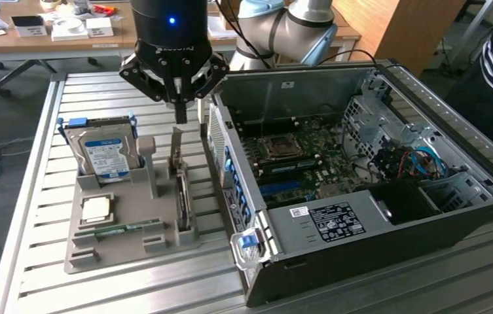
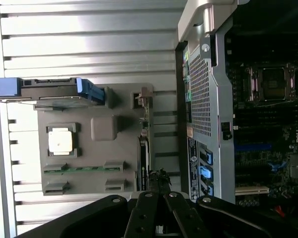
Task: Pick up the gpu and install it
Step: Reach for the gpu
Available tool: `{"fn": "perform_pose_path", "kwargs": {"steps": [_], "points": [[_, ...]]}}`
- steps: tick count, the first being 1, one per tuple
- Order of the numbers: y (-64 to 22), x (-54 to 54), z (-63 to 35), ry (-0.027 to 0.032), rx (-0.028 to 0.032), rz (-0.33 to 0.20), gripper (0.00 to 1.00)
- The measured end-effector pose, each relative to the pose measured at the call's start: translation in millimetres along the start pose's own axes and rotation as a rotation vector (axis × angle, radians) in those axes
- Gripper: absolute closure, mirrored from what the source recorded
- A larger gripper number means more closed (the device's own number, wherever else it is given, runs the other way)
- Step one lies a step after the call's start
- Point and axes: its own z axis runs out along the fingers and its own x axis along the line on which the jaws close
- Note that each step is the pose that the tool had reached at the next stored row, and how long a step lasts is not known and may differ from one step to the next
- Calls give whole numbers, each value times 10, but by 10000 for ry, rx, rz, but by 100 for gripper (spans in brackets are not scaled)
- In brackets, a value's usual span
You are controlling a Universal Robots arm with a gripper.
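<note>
Two containers sit on the slatted metal table (image 1: pixel 36 196): a grey parts tray (image 1: pixel 80 258) and, just beside it on the exterior view's right, an open black computer case (image 1: pixel 386 248). In the tray, a silver hard drive with a blue label (image 1: pixel 102 157) stands upright in its slot, and a square processor chip (image 1: pixel 97 209) lies flat with a narrow green RAM stick (image 1: pixel 122 228) near it. The gpu (image 1: pixel 181 196) stands on edge in the slot nearest the case, its pale bracket pointing up. Inside the case the motherboard (image 1: pixel 316 154) lies exposed, with blue cables (image 1: pixel 416 163) beyond it. The black gripper (image 1: pixel 181 120) hangs directly over the gpu's body, fingers pinched together and holding nothing, tips well above the card
</note>
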Motion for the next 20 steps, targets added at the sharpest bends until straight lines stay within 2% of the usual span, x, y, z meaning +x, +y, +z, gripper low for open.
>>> {"fn": "perform_pose_path", "kwargs": {"steps": [14, 20], "points": [[-182, 0, -7, 0, 1, 0, 89], [-229, 11, -9, 1, 1, 1, 89]]}}
